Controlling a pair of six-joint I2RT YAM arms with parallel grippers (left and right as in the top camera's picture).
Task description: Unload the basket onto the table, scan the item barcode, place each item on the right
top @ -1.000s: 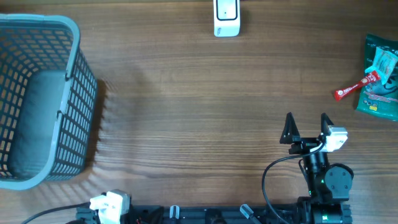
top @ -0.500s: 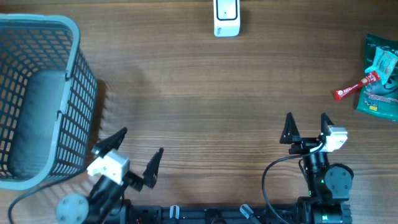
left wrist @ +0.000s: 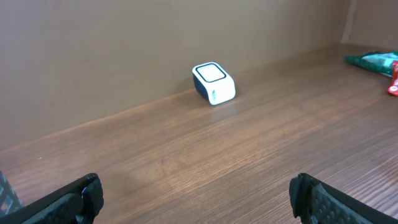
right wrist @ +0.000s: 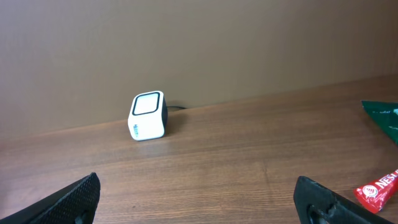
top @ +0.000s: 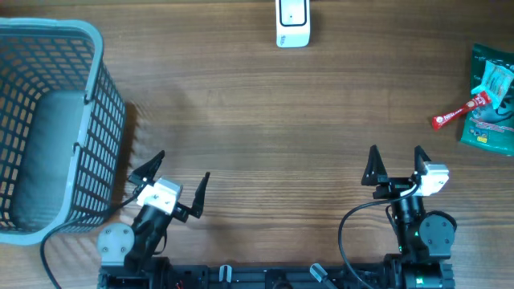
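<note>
Counting 1 scanner [top: 292,22], 1 basket [top: 105,136], 1 red tube [top: 459,112], 1 grn pouch [top: 491,132].

Soft, even, warm light; all views sharp, with faint shadows beside the basket [top: 48,120].

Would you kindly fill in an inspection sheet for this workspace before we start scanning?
Surface: wooden table, bare in the middle.
Job's things: white scanner at the far edge; red packet overlapping green pouch, far right.
Clutter: grey basket, left, nothing seen inside.
Grippers: left gripper and right gripper both open, empty, near edge.
Cables: black cable looping by each arm base.
Surroundings: plain brown wall behind.
</note>
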